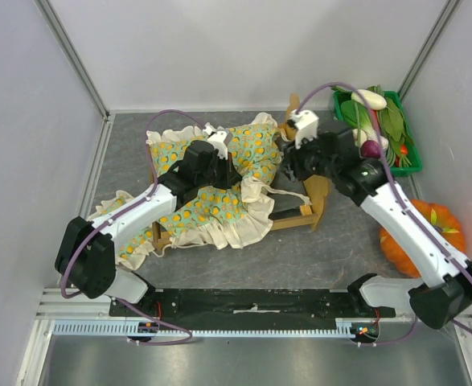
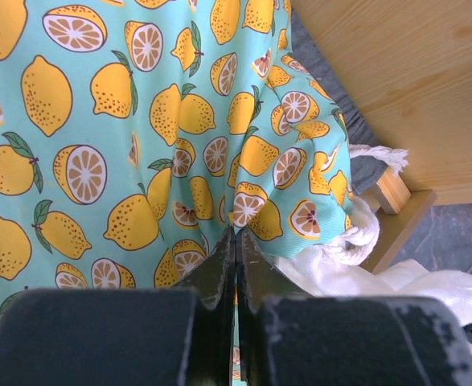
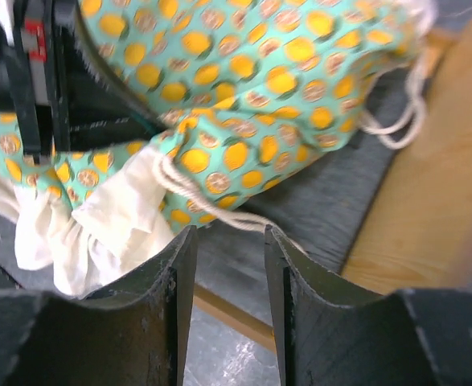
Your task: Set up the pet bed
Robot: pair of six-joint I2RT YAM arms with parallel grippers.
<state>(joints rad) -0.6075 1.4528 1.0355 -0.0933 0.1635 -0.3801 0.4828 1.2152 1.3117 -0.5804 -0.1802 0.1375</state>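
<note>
Pet bed [image 1: 292, 219]: lying across the middle of the desk [image 1: 316, 261], long side running left to right, headboard end pointing toward the right arm [image 1: 404, 217].
Edges: pale walls [image 1: 26, 121] closing in on the left, far and right sides; near rail of the bed sitting well apart from the near desk edge.
Open room: bare dark desk showing as one strip in front of the bed and another behind it; right side filling up with a green crate [image 1: 392, 95] of vegetables in the far corner and an orange pumpkin [image 1: 396, 241] near the right wall.
Cushion [image 1: 219, 205]: draping over most of the bed, green lemon print with a white frill, spilling past the near rail.
Left gripper [image 1: 223, 157]: reaching over the cushion, fingers pressing together on a pinch of its printed fabric.
Right gripper [image 1: 290, 167]: hovering at the headboard end, fingers standing apart and holding nothing, a loose white cord [image 3: 219, 211] crossing just beyond the tips.
Hidden: most of the frame lying under the cushion; left end disappearing under the left arm [image 1: 131, 213]; pumpkin partly covered by the right arm.
Hard to make out: brown shape at the far edge of the cushion; wood in the right wrist view blurring.
Look: showing light wood rails, a dark grey fabric base [image 3: 324, 201] and a taller wooden headboard [image 2: 396, 80].
</note>
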